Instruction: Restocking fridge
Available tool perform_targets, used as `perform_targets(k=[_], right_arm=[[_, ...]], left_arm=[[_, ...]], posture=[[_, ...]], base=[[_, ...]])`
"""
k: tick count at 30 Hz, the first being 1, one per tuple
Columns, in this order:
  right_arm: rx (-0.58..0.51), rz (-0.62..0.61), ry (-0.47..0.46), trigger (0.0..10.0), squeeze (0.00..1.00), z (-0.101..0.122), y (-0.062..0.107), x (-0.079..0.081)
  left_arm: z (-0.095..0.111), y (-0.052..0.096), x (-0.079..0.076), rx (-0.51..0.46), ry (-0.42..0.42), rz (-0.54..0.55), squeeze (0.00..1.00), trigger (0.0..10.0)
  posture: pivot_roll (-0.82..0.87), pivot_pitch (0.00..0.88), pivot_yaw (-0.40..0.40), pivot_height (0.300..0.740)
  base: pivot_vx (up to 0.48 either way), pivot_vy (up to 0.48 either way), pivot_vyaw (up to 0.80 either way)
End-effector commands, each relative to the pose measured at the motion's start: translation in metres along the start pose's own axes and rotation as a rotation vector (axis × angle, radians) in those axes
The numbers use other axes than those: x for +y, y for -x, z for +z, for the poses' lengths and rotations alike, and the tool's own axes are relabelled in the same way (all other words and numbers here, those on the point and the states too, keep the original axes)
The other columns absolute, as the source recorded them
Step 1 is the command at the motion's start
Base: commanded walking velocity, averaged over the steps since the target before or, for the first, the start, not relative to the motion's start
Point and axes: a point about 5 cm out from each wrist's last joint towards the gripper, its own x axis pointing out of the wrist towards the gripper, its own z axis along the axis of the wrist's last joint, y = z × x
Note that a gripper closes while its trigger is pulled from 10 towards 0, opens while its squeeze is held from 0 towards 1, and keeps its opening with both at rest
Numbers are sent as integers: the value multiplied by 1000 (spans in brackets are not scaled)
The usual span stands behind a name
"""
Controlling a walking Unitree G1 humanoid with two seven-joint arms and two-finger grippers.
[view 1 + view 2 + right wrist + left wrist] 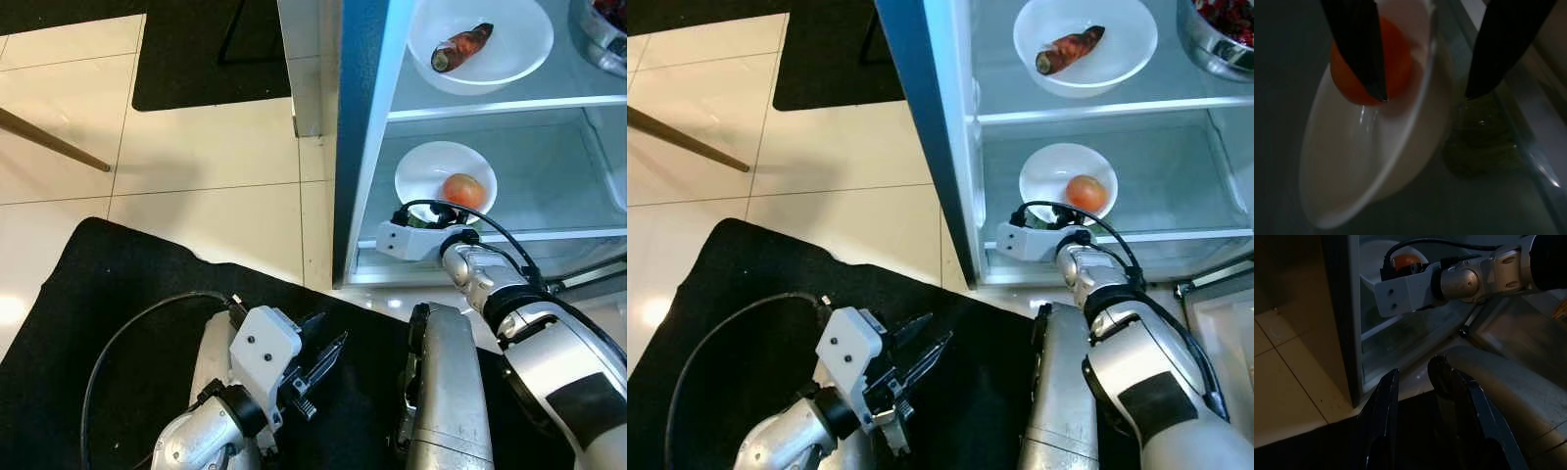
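Reaching into the fridge [364, 147], right gripper [1425, 93] seen spread astride the bowl [423, 171] rim beside the orange fruit [464, 190], left gripper [318, 370] held slightly parted over the black mat [118, 284].

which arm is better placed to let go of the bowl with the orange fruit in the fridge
Right. The right gripper already straddles the white bowl rim on the lower shelf, beside the orange fruit. The left gripper hangs over the black mat.
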Motion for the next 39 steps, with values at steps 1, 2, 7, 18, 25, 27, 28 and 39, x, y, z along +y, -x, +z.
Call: perform_targets(k=[1,2,7,18,25,27,28,39], right_arm=[[4,20,-4,10000,0,-3,2,7],[5,19,-6,10000,0,-3,2,7],[-4,21,-121,10000,0,-4,2,3],[-122,149,-538,1686,0,-6,4,-2],[-206,201,-727,0,0,-16,9,-10],[-247,265,-805,0,0,-20,12,-8],[-261,283,-825,0,0,-22,14,-7],[-312,424,-950,0,0,-37,26,13]], left_arm=[[-5,5,-4,35,13,-17,0,10000],[-5,4,-3,35,13,-17,0,10000],[-6,2,-3,33,10,-19,0,10000],[-10,-4,-2,25,11,-29,0,10000],[-11,-7,-1,24,9,-32,0,10000],[-11,-7,-1,22,8,-33,0,10000],[-11,-7,-1,21,7,-33,0,10000],[-12,-7,-2,17,8,-40,0,10000]], posture=[[268,562,138,457],[268,562,138,457],[257,551,131,457],[226,529,125,457],[216,521,122,457],[215,521,122,457],[216,520,120,457],[214,524,126,457]], base=[[0,0,0],[0,0,0],[0,0,0],[0,0,0],[0,0,0],[0,0,0],[0,0,0],[0,0,0]])
